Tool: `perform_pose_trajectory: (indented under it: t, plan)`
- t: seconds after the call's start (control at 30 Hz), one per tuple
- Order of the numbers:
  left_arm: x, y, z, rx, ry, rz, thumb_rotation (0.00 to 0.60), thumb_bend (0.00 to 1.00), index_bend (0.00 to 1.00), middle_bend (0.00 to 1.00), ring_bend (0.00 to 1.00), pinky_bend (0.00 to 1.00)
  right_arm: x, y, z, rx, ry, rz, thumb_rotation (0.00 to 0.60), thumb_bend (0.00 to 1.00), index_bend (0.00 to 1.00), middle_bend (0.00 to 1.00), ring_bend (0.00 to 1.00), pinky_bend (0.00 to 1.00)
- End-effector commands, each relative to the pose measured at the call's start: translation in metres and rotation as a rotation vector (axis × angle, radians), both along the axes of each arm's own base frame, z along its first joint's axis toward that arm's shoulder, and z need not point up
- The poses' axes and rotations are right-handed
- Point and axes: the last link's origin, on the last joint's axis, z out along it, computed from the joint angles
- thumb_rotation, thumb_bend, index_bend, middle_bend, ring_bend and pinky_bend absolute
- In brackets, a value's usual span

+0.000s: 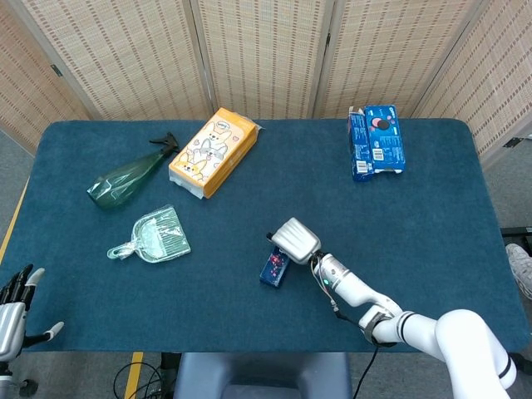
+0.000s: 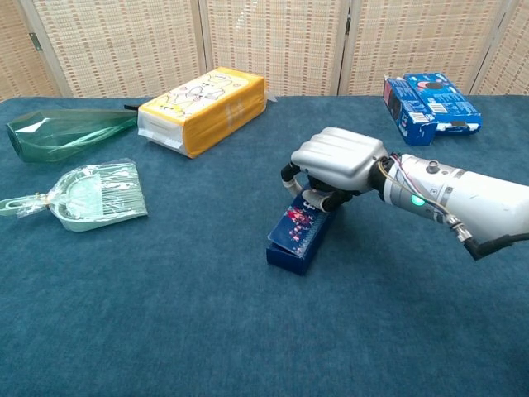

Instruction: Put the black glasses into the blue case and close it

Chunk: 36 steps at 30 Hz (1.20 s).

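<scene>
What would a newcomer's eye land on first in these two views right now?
First the silver right hand near the middle of the table, fingers curled over the far end of the small blue case, which looks slightly ajar. Next the bright yellow tissue pack at the back left, beside a green spray bottle lying down. The blue cookie box sits at the back right.

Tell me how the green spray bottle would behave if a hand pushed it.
The green spray bottle lies on its side and looks rounded, so it would probably roll rather than slide. It seems clear and empty, thus likely light. Its black nozzle may make it pivot.
</scene>
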Motion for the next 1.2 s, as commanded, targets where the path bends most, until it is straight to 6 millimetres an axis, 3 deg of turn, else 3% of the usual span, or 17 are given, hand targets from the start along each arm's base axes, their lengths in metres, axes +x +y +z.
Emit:
perform_pose_trajectory:
  t: [0.03,0.33,0.5,0.7,1.1,1.17,1.2]
  plan:
    - [-0.001,0.0,0.001,0.001,0.002,0.005,0.6,0.17,0.0,0.0,0.0,0.17,0.005,-0.003,-0.001,-0.014,-0.011,-0.006,0.6,0.42,0.09,0.97,1.0,1.0]
    - [-0.001,-0.002,0.002,0.001,0.0,0.014,0.6,0.17,0.0,0.0,0.0,0.17,0.001,0.001,0.023,0.036,-0.045,-0.014,0.6,0.35,0.08,0.97,1.0,1.0]
    - [0.0,0.0,0.002,0.0,-0.002,0.005,0.6,0.17,0.0,0.0,0.0,0.17,-0.012,0.011,0.036,0.057,-0.001,-0.016,0.6,0.24,0.08,0.97,1.0,1.0]
    - [0.002,0.005,0.001,-0.009,0.002,-0.005,0.6,0.17,0.0,0.0,0.0,0.17,-0.032,0.017,0.056,0.03,-0.003,-0.069,0.6,0.23,0.08,0.97,1.0,1.0]
    - [0.006,0.009,-0.002,-0.013,0.012,-0.015,0.6,0.17,0.0,0.0,0.0,0.17,-0.003,0.0,0.018,0.111,0.108,-0.057,0.6,0.22,0.08,0.96,1.0,1.0]
    - [0.006,0.008,-0.002,-0.011,0.012,-0.012,0.6,0.17,0.0,0.0,0.0,0.17,0.002,-0.003,0.014,0.115,0.118,-0.057,0.6,0.25,0.11,0.96,1.0,1.0]
    - [0.005,0.007,-0.001,-0.01,0.011,-0.009,0.6,0.17,0.0,0.0,0.0,0.17,0.005,-0.004,0.012,0.117,0.123,-0.056,0.6,0.28,0.18,0.97,1.0,1.0]
